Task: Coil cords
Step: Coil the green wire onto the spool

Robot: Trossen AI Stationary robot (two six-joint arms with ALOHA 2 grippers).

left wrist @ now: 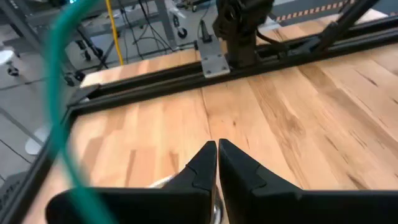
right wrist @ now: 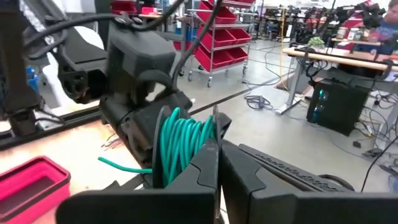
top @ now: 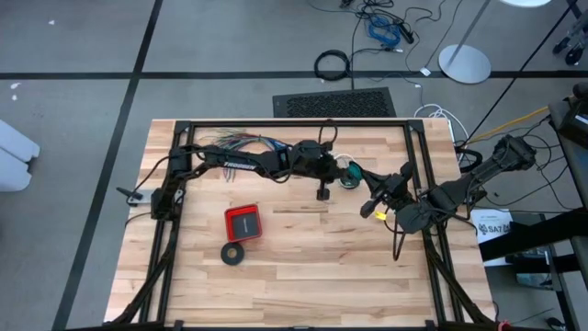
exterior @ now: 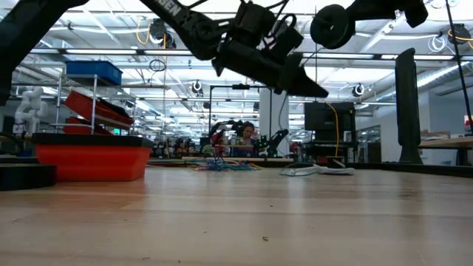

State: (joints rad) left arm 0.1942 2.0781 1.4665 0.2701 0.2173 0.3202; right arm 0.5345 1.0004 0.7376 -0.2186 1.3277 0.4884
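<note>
The teal-green wire is a small coil (top: 349,175) (right wrist: 186,143) at the front of my right gripper. My left gripper is shut, points toward the table's right edge and hangs above the table (exterior: 307,85). One teal strand (left wrist: 59,106) runs close past the left wrist camera, and a free end (right wrist: 115,163) sticks out of the coil. My right gripper (right wrist: 216,149) is shut and points at the coil from the table's right (top: 370,204). A thin white cord (top: 342,158) shows beside the left wrist, partly under the arm. The teal wire's loops (right wrist: 171,146) are wound on a black spool at my right gripper's fingertips, clear of the table. My right gripper's shut fingertips (right wrist: 208,155) stand against the coil's right side. I cannot tell whether they touch it.
A red box (top: 243,222) and a black tape-like ring (top: 233,254) lie left of centre toward the near edge. A fanned bundle of many-coloured wires (top: 246,141) lies at the far side under the left arm. Black frame rails (top: 424,175) border the table.
</note>
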